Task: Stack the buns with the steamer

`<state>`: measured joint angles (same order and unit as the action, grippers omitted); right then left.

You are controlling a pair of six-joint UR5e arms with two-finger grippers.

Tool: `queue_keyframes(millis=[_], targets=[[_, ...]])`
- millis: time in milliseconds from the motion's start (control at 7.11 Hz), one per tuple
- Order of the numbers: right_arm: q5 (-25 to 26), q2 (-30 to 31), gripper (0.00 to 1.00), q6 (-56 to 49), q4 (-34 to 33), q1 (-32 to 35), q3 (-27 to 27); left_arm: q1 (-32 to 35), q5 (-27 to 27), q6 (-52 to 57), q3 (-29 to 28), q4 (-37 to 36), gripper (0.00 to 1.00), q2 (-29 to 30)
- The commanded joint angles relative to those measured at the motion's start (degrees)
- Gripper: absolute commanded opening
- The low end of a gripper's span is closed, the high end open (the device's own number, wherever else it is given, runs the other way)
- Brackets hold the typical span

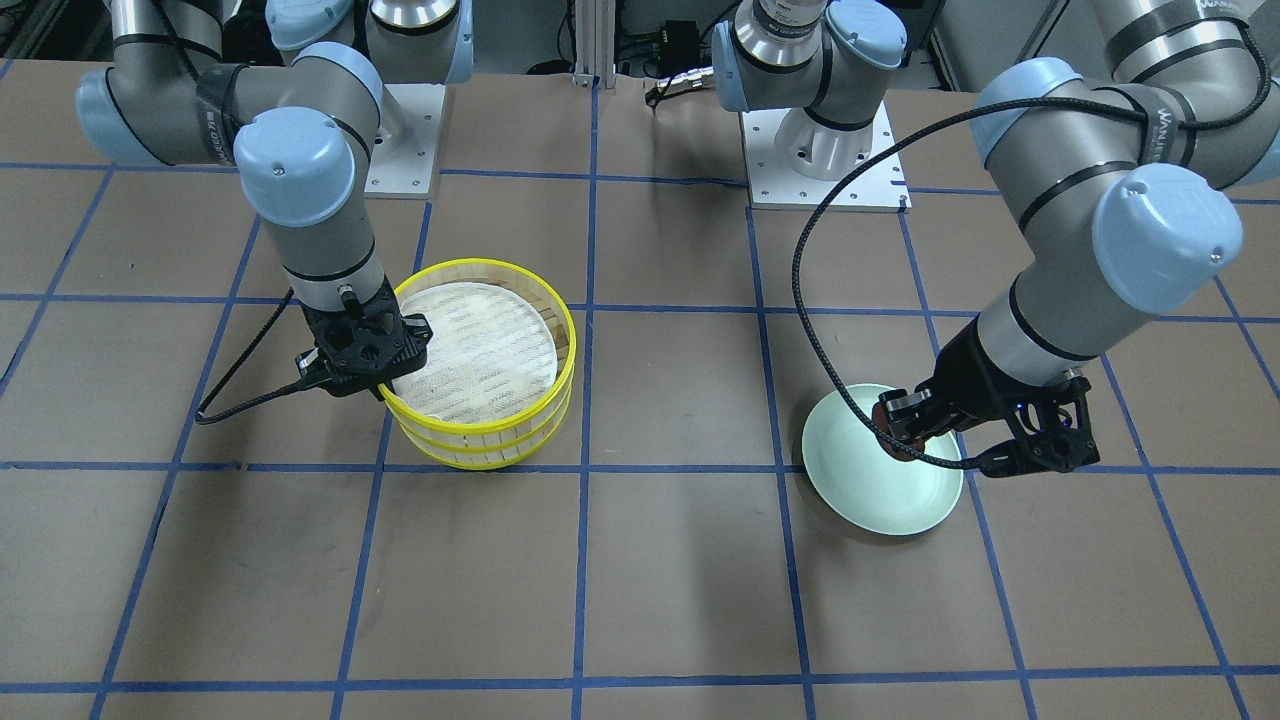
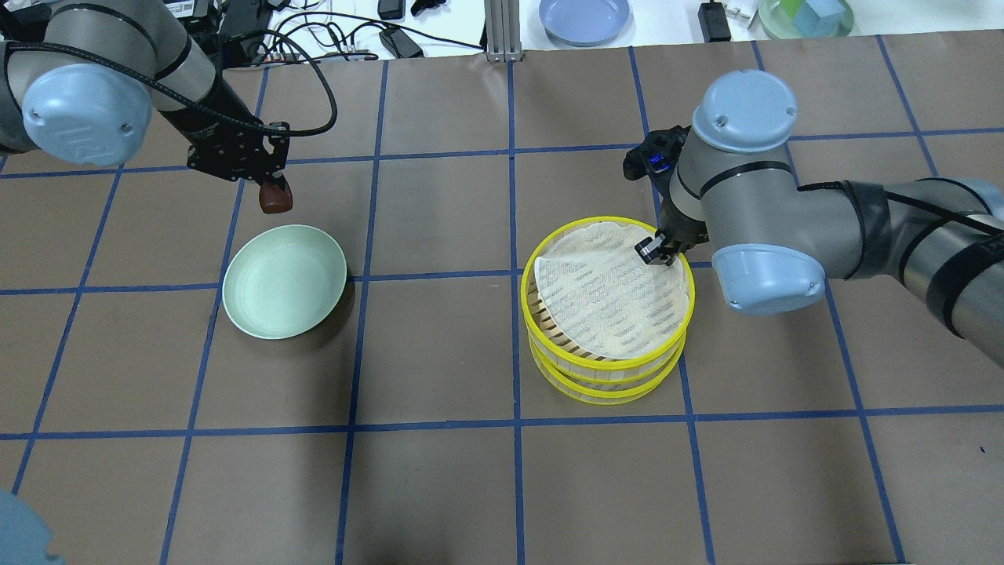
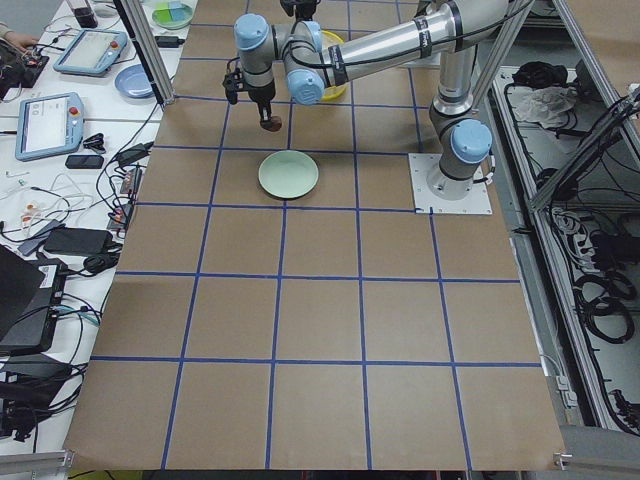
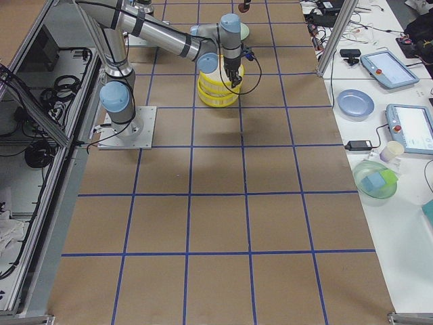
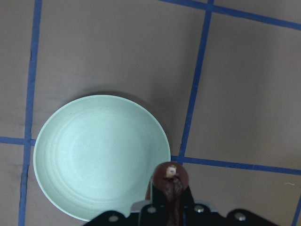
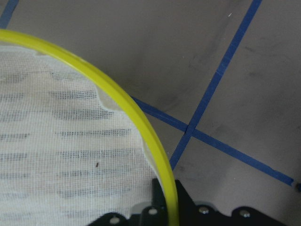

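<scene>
Between the left gripper (image 5: 170,200) fingers sits the dark brown bun (image 5: 170,178), clamped and pointing down. The left wrist view shows it end-on, with a pale spot at its tip, just over the rim of the pale green plate (image 5: 89,155). The overhead view instead shows the bun (image 2: 275,198) hanging from the left gripper (image 2: 271,182) clear of the plate (image 2: 284,281), off its far side. Only the left-end view makes plain that the bun (image 3: 271,124) is raised off the table.

Across the table, the right gripper (image 2: 657,251) is closed narrowly on the yellow rim of the steamer (image 2: 608,365). One finger is inside, over the white cloth liner (image 2: 604,302), and the other is hidden under the wrist. The right wrist view shows the rim (image 6: 127,101) running straight into the gripper body, with the cloth (image 6: 61,155) beside it. From the front, the steamer (image 1: 490,430) shows as stacked tiers.

Brown paper marked in blue tape squares covers the table (image 2: 439,471). A white bench beyond it holds a blue dish (image 4: 354,103), a teach pendant (image 4: 383,68) and cables.
</scene>
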<state>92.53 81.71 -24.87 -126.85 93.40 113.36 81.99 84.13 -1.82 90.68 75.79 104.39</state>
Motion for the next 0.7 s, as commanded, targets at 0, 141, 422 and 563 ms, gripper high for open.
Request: queue_keyframes(millis=[0,141,422,563], targets=[[-0.07,-0.32,0.0,-2.45,0.55,-0.14,0.02,2.29,-0.28,-2.31,0.02,0.15,0.0,-0.67],[0.02,-0.41,0.0,-2.46,0.55,-0.23,0.02,3.16,-0.2,-2.92,0.02,0.15,0.0,-1.29],[0.11,-0.59,0.0,-2.46,1.07,-0.23,0.19,4.49,-0.02,-5.21,0.02,0.24,0.0,-1.47],[0.19,-1.46,0.0,-2.46,1.16,-0.23,0.19,4.49,-0.28,-5.12,0.02,0.15,0.0,-1.56]])
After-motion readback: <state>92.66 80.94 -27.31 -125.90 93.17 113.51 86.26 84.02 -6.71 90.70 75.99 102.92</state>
